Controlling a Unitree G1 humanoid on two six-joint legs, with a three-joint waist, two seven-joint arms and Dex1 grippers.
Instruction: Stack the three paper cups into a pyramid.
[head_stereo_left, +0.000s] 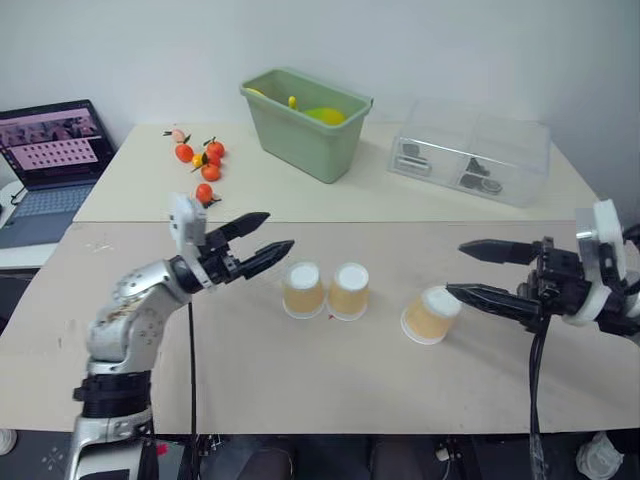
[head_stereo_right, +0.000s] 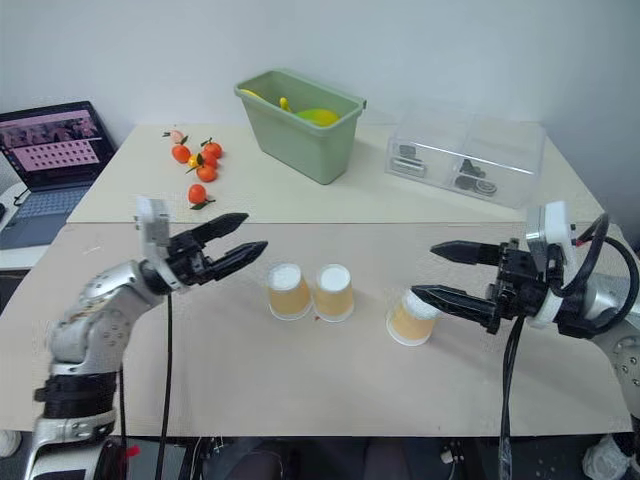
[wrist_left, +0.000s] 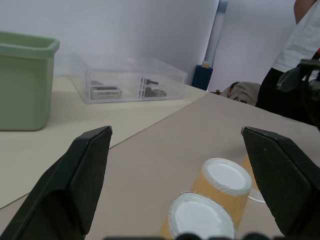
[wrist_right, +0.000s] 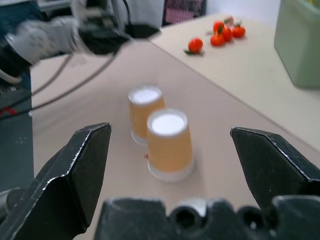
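The three paper cups (head_stereo_left: 345, 291) have tan ribbed walls and white ends. Two stand upside down, touching, mid-bench (head_stereo_left: 300, 390); the third also stands upside down at their 3 o'clock, just beside the lower finger of the right tool (head_stereo_left: 462, 270), whose fingers are spread with nothing between. The left tool (head_stereo_left: 268, 232) hovers at the pair's 9 o'clock, fingers apart and bare. The left wrist view adds a person (wrist_left: 295, 60) standing beyond the bench. At 12 o'clock, a green bin (head_stereo_left: 306, 122) holds yellow items; a clear box (head_stereo_left: 470, 150) holds small dark parts.
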